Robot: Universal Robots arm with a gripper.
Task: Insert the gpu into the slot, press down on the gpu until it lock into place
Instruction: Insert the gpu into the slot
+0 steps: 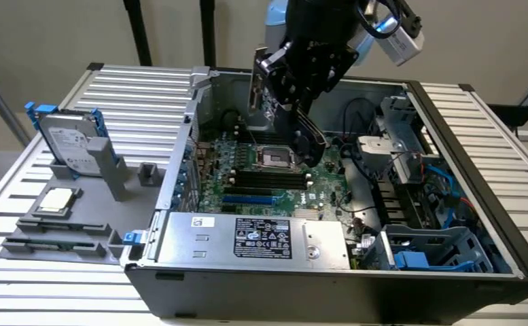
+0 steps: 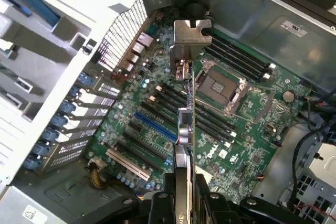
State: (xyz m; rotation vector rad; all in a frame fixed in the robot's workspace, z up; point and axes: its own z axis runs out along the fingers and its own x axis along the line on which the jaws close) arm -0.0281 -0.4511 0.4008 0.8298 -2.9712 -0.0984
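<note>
Upper centre in the exterior view, the hand is closed on the gpu. It grips the card by its upper part, so the card hangs tilted over the open computer case. The card's lower end is above the processor socket and appears clear of the motherboard. From the wrist view, the card runs edge-on away from the hand, with its metal bracket at the far end. The slot is a bright-blue strip lower in the exterior frame, between the memory slots and the power-supply box, and nothing sits in it. In the wrist view it lies off to one side of the card's edge, not beneath it. I judge the task to be at a middle stage. The card is grasped and over the case, but it is not yet lined up with the slot, inserted or pressed home.
</note>
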